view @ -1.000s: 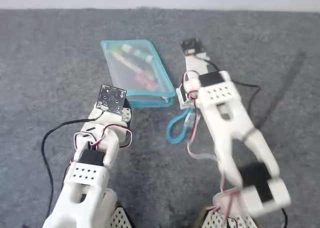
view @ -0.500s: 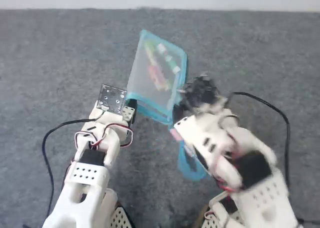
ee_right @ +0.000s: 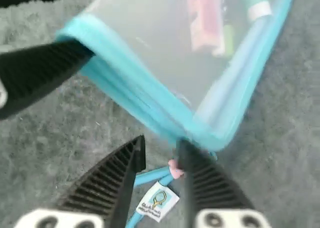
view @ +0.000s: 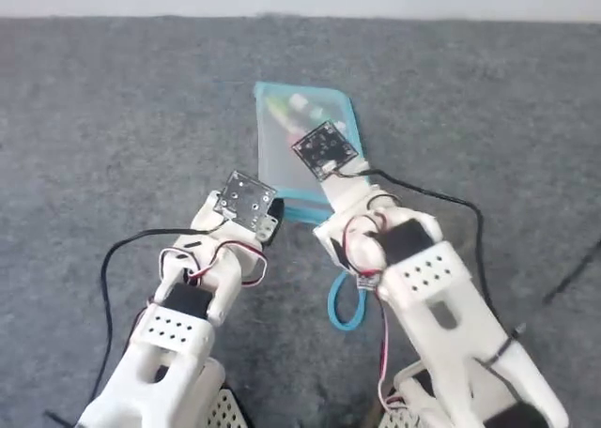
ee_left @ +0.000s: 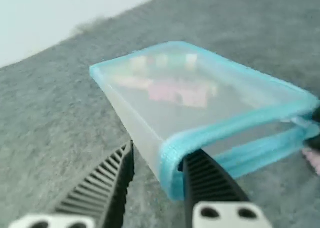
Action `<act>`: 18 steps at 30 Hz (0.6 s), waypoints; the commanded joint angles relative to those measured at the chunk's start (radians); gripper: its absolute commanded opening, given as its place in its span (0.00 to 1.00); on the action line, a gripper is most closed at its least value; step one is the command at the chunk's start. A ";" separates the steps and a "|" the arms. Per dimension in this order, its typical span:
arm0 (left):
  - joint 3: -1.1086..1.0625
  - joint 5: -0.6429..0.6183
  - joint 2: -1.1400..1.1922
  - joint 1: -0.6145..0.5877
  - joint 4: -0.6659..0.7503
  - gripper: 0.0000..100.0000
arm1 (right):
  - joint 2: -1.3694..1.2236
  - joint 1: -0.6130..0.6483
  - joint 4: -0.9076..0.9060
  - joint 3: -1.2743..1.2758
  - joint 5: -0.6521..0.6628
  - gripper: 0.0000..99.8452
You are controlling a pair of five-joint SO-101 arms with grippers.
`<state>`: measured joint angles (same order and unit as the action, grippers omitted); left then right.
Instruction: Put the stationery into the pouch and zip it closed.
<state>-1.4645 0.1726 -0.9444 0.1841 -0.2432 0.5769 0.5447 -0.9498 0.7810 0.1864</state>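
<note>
A clear pouch (view: 286, 142) with a blue zip edge lies on the grey carpet, with pink and green stationery (view: 293, 106) inside. My left gripper (view: 273, 218) is at its near corner. The left wrist view has that corner of the pouch (ee_left: 190, 108) loose between the jaws of the left gripper (ee_left: 160, 149). My right arm leans over the pouch's near edge. My right gripper (ee_right: 161, 141) hovers just off the pouch (ee_right: 160, 43), its jaws a little apart. A pink zipper pull (ee_right: 174, 169) lies between them, against one finger. The left gripper's finger (ee_right: 40, 73) is at the near corner.
A blue loop strap (view: 346, 306) trails from the zip toward the arm bases, with a white tag (ee_right: 157, 202) on it. Black cables (view: 108, 278) hang beside both arms. Grey carpet (view: 113, 99) stretches to a pale wall at the back.
The pouch swung round, from slanting left to lying more upright. My right arm swept across and now leans over its near edge.
</note>
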 commanded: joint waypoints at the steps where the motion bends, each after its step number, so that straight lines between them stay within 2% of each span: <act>1: 0.021 0.012 -0.014 0.015 -0.028 0.13 | -0.030 0.007 0.071 -0.009 -0.021 0.25; 4: 0.021 0.009 -0.014 0.015 -0.028 0.13 | -0.058 0.007 0.148 -0.009 -0.011 0.27; 8: 0.027 0.009 -0.014 0.015 -0.031 0.13 | -0.101 0.007 0.214 -0.009 0.107 0.26; 13: 0.035 0.008 -0.008 0.015 -0.034 0.13 | -0.174 0.004 0.337 -0.011 0.238 0.19; 18: 0.045 0.011 -0.014 0.017 -0.071 0.13 | -0.252 -0.001 0.507 -0.011 0.256 0.17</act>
<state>-1.4645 0.1757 -0.9444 0.1933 -0.2969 0.3330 0.5447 -0.5478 0.7810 0.4242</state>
